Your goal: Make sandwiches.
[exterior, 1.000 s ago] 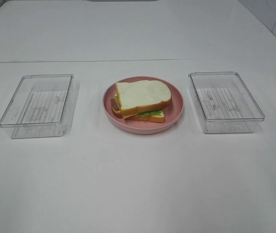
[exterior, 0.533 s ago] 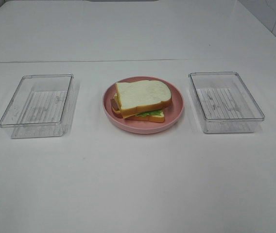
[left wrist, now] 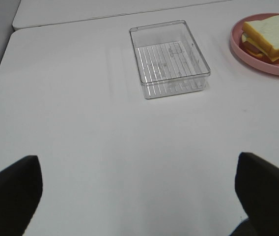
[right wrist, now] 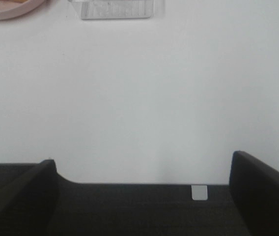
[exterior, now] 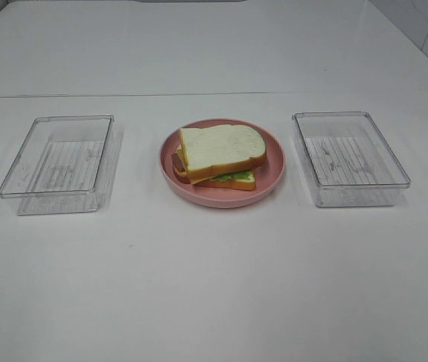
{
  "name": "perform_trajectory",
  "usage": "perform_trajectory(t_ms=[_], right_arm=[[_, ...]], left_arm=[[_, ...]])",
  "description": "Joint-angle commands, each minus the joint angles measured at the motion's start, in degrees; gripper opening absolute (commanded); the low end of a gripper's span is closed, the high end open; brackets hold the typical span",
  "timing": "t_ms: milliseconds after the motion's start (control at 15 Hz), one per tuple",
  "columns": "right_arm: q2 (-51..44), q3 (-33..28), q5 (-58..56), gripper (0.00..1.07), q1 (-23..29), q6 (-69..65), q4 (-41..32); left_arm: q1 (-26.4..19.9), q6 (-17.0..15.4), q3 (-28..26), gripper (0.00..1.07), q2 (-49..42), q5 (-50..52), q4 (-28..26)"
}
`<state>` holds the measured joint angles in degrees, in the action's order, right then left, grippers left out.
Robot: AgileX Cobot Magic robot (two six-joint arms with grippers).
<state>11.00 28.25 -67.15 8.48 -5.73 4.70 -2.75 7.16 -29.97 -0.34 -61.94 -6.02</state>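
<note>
Bright white tabletop, seamed across.

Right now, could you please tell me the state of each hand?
Left hand: open, holding nothing, above bare table.
Right hand: open, holding nothing, back from the tray.

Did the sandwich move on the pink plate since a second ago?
No. The sandwich sits at the same spot on the pink plate, midway between the two clear trays.
</note>
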Motion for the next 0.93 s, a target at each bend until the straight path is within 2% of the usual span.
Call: perform_trajectory(t_ms=[67,133,267,933], right_arm=[[-4.7,-0.9,2.3,0.90,-2.3,1.7,-1.7],[-10.3,-2.6,4.3,0.90,-4.8,4.1,-2.3],[-13.3,-2.5,4.2,0.90,-6.2,4.2,-2.2],[-13.1,-2.5,4.2,0.89,-6.5,3.8,-2.1]], left_arm=[[0.0,0.0,0.1,1.00,-0.7,0.2,-0.1],[0.0,0.0,0.1,1.00,-0.7,0.2,-0.1],[0.0,0.0,0.1,1.00,-0.7,0.2,-0.1],[0.1,0.0,0.1,1.00,-0.6,0.2,-0.1]])
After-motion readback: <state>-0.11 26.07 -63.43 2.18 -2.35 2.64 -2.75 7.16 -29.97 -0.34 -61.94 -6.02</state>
